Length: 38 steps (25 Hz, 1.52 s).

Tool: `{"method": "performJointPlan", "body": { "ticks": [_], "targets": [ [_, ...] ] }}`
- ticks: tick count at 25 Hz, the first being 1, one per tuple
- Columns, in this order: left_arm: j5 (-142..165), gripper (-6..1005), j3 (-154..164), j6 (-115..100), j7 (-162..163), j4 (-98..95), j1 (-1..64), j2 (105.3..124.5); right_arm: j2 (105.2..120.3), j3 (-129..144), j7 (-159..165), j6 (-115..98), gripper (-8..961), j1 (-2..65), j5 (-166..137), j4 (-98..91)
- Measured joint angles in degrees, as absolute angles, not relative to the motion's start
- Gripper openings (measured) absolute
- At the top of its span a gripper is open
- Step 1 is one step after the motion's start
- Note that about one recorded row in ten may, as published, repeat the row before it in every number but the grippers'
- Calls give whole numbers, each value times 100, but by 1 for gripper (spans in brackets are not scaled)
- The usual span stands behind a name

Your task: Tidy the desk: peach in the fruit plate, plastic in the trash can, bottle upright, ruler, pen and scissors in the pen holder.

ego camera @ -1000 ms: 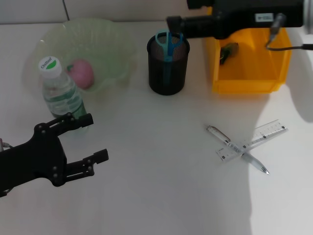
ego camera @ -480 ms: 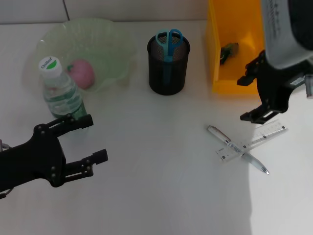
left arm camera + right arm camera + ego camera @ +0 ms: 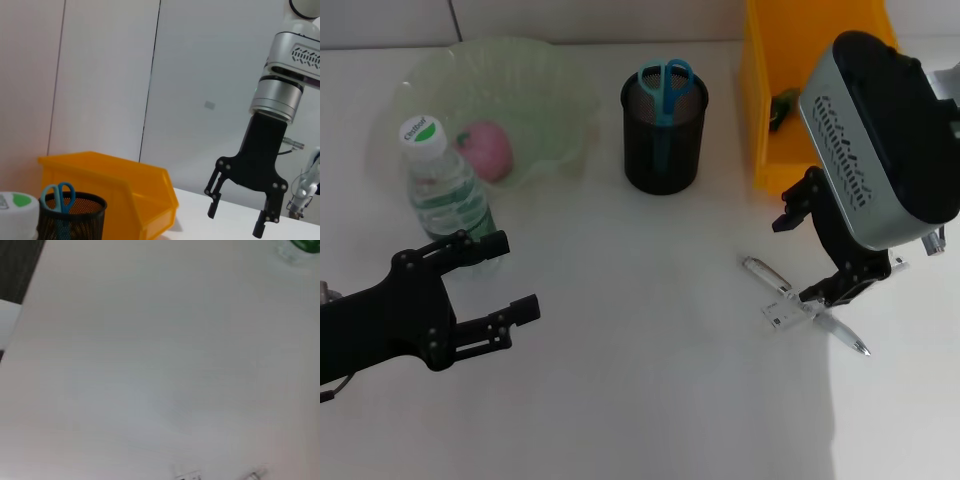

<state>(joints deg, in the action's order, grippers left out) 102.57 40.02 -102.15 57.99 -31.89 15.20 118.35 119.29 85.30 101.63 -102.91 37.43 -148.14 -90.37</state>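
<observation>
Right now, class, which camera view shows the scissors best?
The head view: the scissors stand handles-up in the pen holder, seen whole from above. The left wrist view shows only the handles above the rim; the right wrist view shows none.

Head view is being lit unevenly, brighter at the right; the white desk (image 3: 650,400) is being washed out near its far edge. Bright light is being cast across the desk's near right part, under the right arm. Small soft shadows are being thrown beside the pen holder (image 3: 663,150) and the bottle (image 3: 445,190). The fruit plate (image 3: 535,95) is being rendered pale and hazy. Left wrist view is being exposed evenly, edges sharp. Right wrist view is being rendered soft, low in contrast, nearly featureless, with detail at its borders being blurred.
</observation>
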Motion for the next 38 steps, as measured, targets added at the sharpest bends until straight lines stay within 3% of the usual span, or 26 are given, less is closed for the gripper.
{"method": "performJointPlan", "body": {
  "ticks": [38],
  "targets": [
    [10265, 816, 4525, -10236, 5762, -3184, 1451, 11827, 11935, 8859, 9246, -9422, 735, 4008, -14701, -7054]
  ]
}}
